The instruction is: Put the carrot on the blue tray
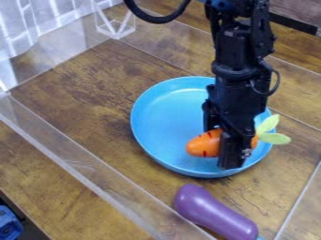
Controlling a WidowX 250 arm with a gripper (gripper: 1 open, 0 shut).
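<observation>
Carrot held over the blue tray

The black gripper (234, 156) pointed straight down, its jaws closed on the small orange toy carrot (205, 145), whose orange body stuck out to its left and pale green leafy top to its right. Beneath it lay the large round blue plastic tray (163, 122); a glossy purple eggplant-like toy (216, 213) lay below on the wooden desk (88, 84).

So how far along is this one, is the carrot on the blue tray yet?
Nearly done. The small orange toy carrot with the green leafy top is already over the large round blue plastic tray, inside its rim. The black gripper is shut on it; whether it rests on the tray or hangs just above I cannot tell. Left: open the jaws and back away. The glossy purple eggplant-like toy lies on the table outside the tray.
</observation>
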